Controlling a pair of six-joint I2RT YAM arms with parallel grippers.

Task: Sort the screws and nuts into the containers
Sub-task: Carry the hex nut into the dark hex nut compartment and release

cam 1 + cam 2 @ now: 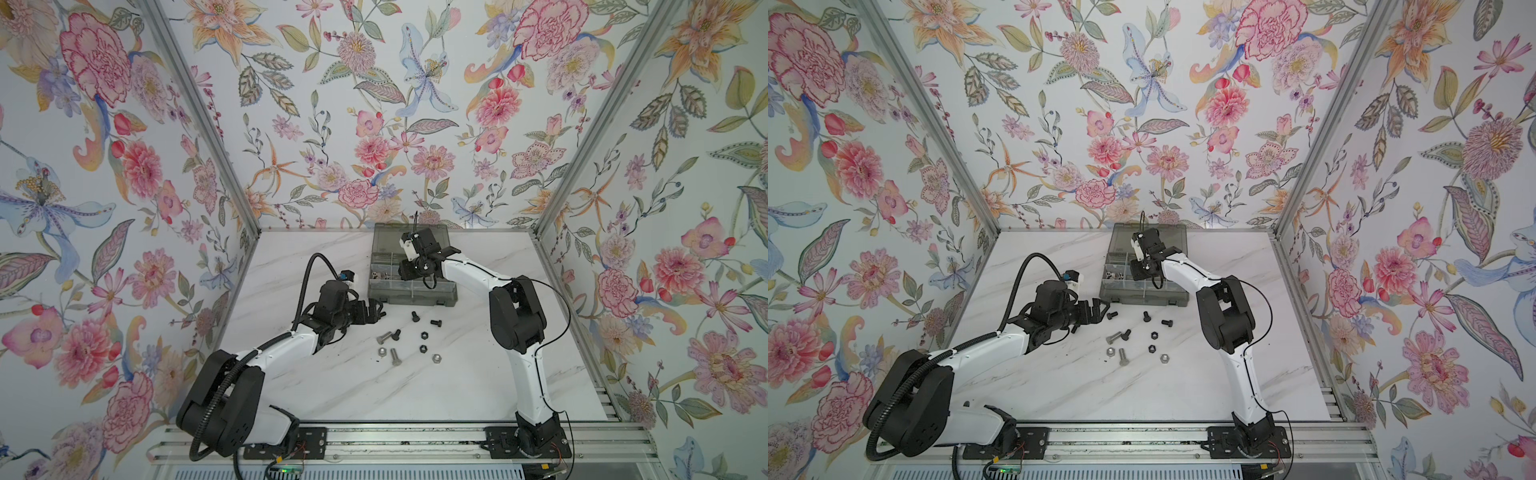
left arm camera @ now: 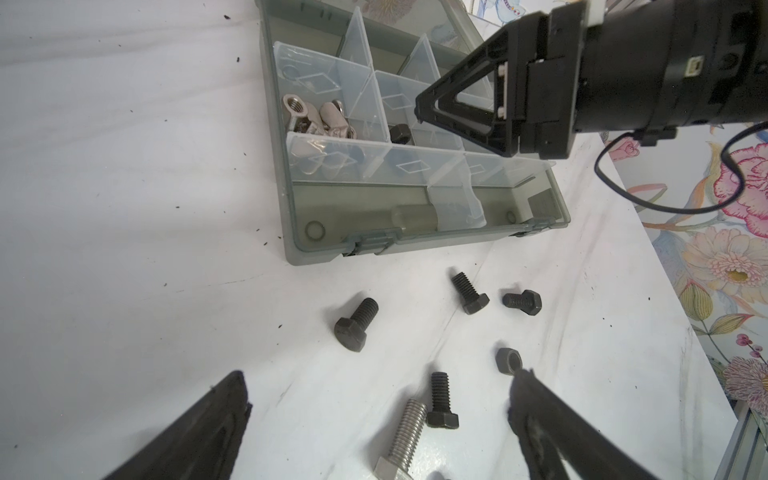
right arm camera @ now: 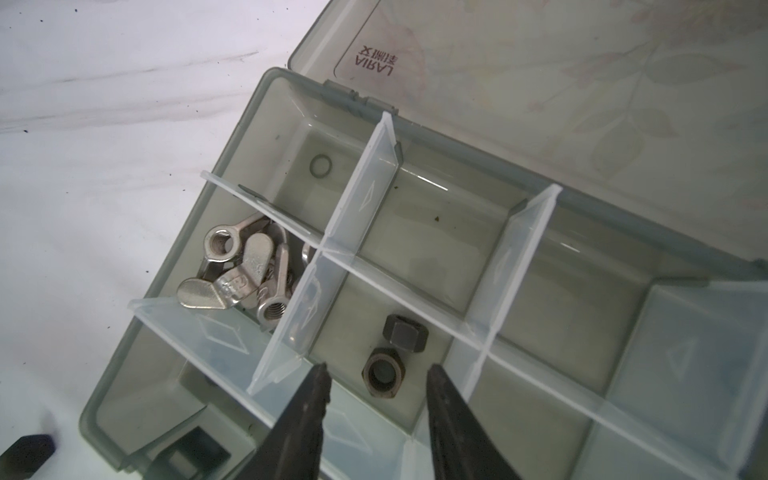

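Beside the wing nuts [image 3: 237, 270], thin dividers [image 3: 365, 187] wall 2 black nuts [image 3: 405, 332]. Above them the right gripper [image 3: 378, 369] hangs part-open, empty; the left gripper [image 2: 380, 373] gapes wide, empty.

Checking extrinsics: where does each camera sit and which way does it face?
Both top views: high at the front, facing down and back over the table to the box; left arm and right arm show whole.
Left wrist: low over the table, facing the box across loose black screws; open left pincer frames it.
Right wrist: above the box, looking down into a cell with black nuts; open right pincer shows.
Shared: both wrist views show the wing nuts.
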